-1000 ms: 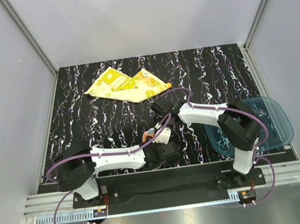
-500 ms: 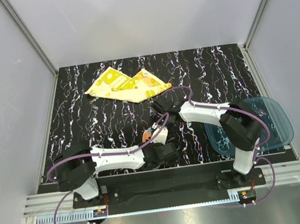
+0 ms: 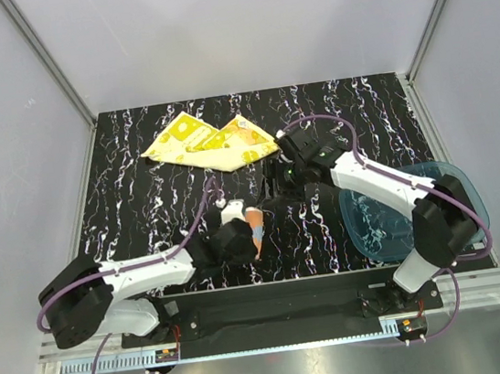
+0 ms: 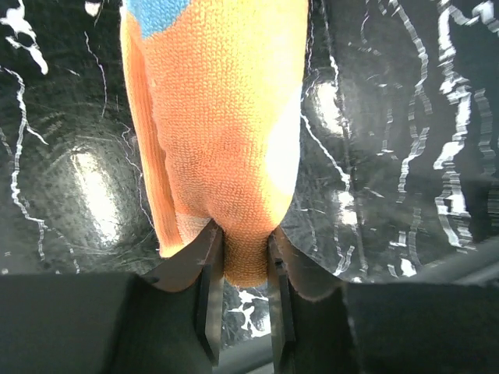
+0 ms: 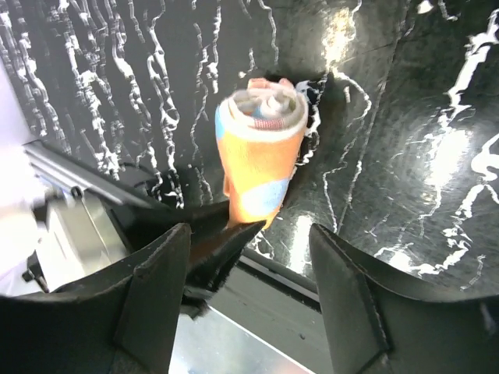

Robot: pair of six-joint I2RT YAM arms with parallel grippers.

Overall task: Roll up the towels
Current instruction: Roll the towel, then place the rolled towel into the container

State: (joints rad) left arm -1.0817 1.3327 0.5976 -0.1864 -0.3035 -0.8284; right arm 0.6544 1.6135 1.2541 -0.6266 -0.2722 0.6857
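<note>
The left tool (image 4: 242,261) is clamped on one end of the rolled orange towel (image 4: 226,117), near the front middle of the table (image 3: 133,211). The right tool (image 5: 251,288) stands apart and holds nothing. The yellow towel (image 3: 212,143) lies unrolled at the far side. The orange roll looks finished, so it likely needs setting down next, then the yellow one needs rolling.

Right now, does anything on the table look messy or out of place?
The yellow towel at the far side lies loose and crooked, its corners splayed, not yet rolled. The orange towel is a tidy roll, pinched at one end by the left hand. Nothing looks spilled or damaged.
</note>
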